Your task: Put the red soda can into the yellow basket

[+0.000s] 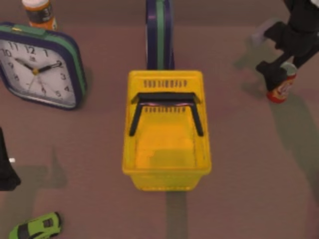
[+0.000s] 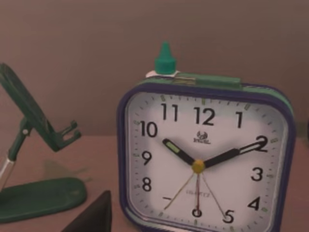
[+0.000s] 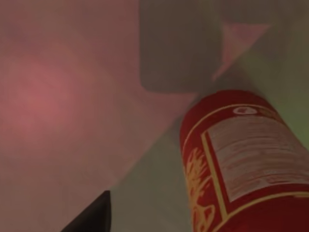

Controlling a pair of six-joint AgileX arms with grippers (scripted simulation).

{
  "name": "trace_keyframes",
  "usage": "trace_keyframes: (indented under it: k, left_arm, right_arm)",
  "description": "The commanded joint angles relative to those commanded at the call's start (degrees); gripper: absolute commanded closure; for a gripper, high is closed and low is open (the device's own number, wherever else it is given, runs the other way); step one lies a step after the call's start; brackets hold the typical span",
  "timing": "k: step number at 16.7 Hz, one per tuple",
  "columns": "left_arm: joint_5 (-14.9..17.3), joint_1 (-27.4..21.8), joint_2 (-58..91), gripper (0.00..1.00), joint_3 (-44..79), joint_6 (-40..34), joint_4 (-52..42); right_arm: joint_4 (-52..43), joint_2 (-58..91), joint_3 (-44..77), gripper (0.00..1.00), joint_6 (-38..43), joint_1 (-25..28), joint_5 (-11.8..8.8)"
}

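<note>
The red soda can [image 1: 282, 85] stands upright on the table at the far right, well to the right of the yellow basket [image 1: 128, 149]. The basket sits at the table's middle with its black handles [image 1: 166, 97] folded across the far end and nothing inside it. My right gripper [image 1: 278, 78] is down at the can, open, its fingers on either side of the can's top. In the right wrist view the can [image 3: 241, 159] fills the near right, with a clear gap between it and one dark finger [image 3: 94, 218]. My left gripper [image 1: 6, 172] is parked at the left edge, open.
A blue-rimmed alarm clock [image 1: 40, 64] lies at the back left, and an orange bottle [image 1: 40, 14] stands behind it. A blue and green upright object [image 1: 159, 35] stands just behind the basket. A green toy car [image 1: 35, 226] sits at the front left. A green stand [image 2: 34, 193] shows beside the clock [image 2: 205, 159].
</note>
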Motion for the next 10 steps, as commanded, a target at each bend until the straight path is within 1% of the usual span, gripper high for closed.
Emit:
trace_keyframes:
  k: [4, 9, 10]
  left_arm:
    - [0.0, 0.0, 0.0, 0.0, 0.0, 0.0, 0.0]
    - [0.0, 0.0, 0.0, 0.0, 0.0, 0.0, 0.0]
    - [0.0, 0.0, 0.0, 0.0, 0.0, 0.0, 0.0]
  right_arm:
    - [6.4, -2.3, -8.7, 0.0, 0.0, 0.1, 0.0]
    - [7.1, -2.5, -9.5, 0.0, 0.0, 0.1, 0.0]
    - [7.1, -2.5, -9.5, 0.08, 0.0, 0.1, 0.0]
